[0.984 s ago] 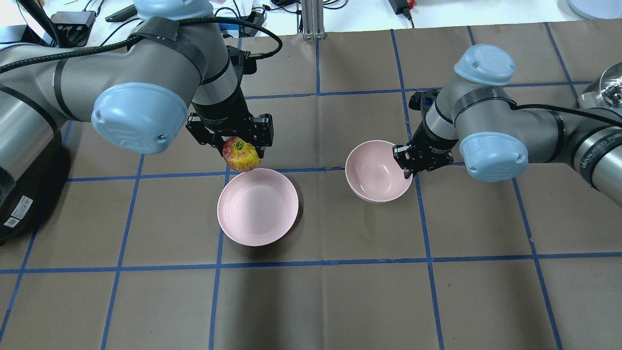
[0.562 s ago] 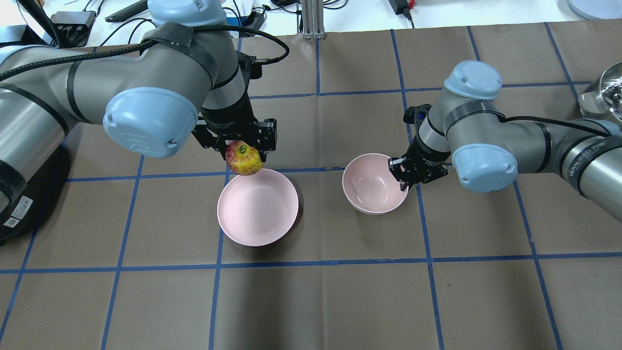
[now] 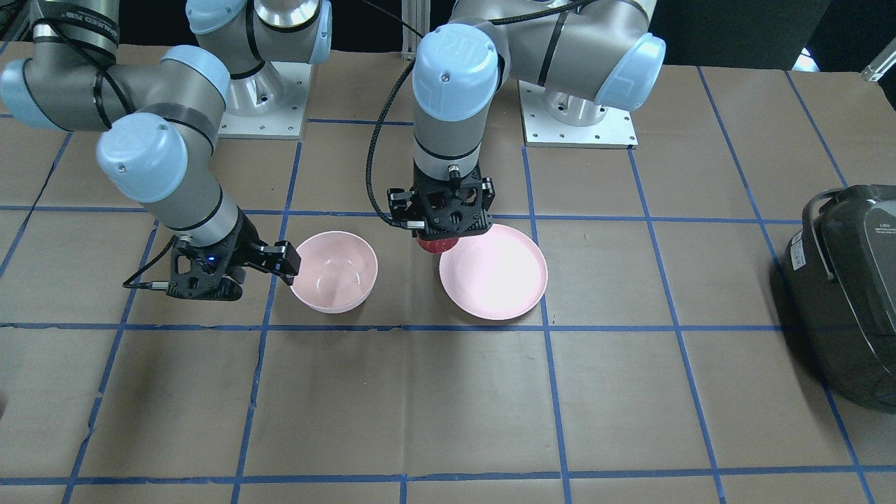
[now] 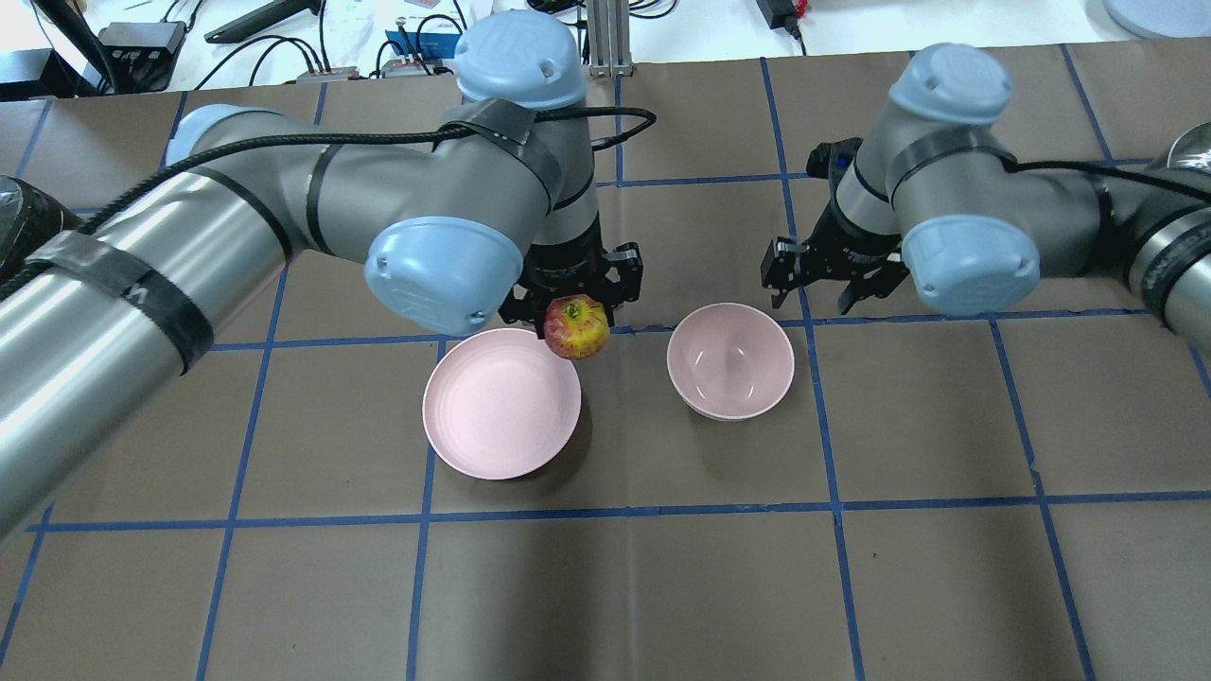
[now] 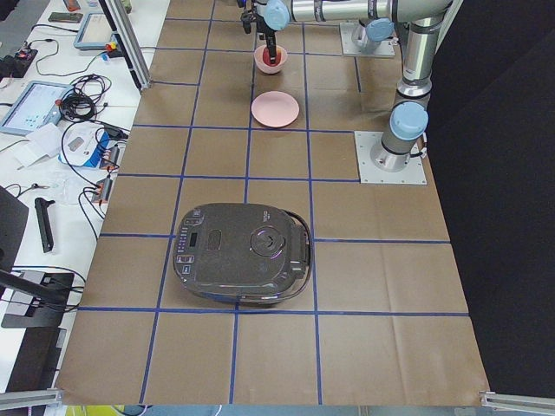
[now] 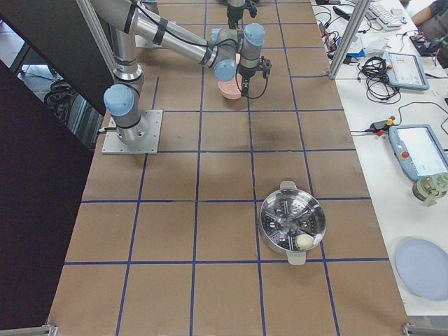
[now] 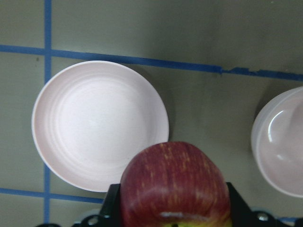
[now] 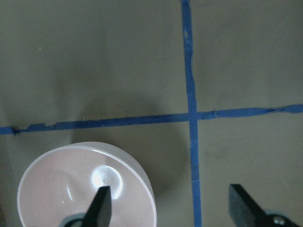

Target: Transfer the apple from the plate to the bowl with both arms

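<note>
My left gripper [image 4: 577, 301] is shut on the red apple [image 4: 575, 327] and holds it in the air over the far right rim of the flat pink plate [image 4: 497, 407], on the side nearest the bowl. In the left wrist view the apple [image 7: 173, 184] fills the lower middle, with the plate [image 7: 94, 123] at left and the bowl [image 7: 281, 142] at right. The deep pink bowl [image 4: 730, 361] stands empty on the table. My right gripper [image 4: 814, 288] is open and empty just behind the bowl's far right rim, not touching it; its fingertips [image 8: 101, 204] show spread wide in the right wrist view.
A dark rice cooker [image 3: 850, 280] sits at the table's end on my left. A steel pot [image 6: 292, 222] stands far out on my right. Cables and devices [image 4: 284, 38] lie beyond the far table edge. Blue tape lines [image 4: 615, 515] grid the brown table.
My left arm carried the apple rightward from the plate's far left rim to its far right rim. My right gripper let go of the bowl's rim, opened and drew back.
</note>
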Available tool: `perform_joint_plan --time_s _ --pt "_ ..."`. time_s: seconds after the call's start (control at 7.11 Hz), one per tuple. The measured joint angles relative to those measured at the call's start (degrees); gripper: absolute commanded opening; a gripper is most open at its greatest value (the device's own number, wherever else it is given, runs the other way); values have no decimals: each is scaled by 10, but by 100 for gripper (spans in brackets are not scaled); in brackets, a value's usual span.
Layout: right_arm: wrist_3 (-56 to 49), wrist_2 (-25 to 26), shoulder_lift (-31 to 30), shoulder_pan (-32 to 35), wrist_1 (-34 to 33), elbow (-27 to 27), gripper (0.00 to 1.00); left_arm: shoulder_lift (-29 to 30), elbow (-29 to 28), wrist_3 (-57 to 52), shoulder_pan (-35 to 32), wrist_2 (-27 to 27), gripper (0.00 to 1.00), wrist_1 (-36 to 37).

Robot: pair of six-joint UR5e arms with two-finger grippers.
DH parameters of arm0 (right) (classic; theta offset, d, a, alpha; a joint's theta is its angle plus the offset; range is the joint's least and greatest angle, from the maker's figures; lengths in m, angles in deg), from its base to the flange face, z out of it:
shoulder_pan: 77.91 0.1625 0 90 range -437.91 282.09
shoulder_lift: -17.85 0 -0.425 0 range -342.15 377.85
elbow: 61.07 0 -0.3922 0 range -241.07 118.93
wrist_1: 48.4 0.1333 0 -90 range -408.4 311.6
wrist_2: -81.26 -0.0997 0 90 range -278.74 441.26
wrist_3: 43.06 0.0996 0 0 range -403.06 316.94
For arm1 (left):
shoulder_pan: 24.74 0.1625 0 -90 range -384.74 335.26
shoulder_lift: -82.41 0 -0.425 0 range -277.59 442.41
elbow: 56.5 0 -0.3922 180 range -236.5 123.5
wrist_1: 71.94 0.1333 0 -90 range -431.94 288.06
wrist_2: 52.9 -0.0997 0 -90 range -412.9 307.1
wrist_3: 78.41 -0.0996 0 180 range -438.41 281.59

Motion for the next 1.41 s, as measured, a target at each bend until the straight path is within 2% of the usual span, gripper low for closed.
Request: perform_joint_plan --time_s 0.28,0.56,0.7,0.84,0.98,1.12,1.41 --pt "-1 41 -37 -24 107 -102 100 55 -14 88 -42 10 41 72" --pt "-3 55 -62 -43 158 -147 100 125 -65 186 -95 10 41 90" --pt "-5 63 -65 -47 164 -148 100 146 -81 211 -107 10 67 93" --pt "-12 87 -65 -51 163 -139 100 157 -86 219 -113 10 84 96" --pt "-22 113 -65 -54 159 -126 100 165 -85 215 -114 10 96 99" --pt "-28 129 -66 -56 157 -118 100 171 -85 207 -115 11 99 102" --pt "-32 150 -66 -58 155 -115 100 157 -84 190 -115 10 100 102"
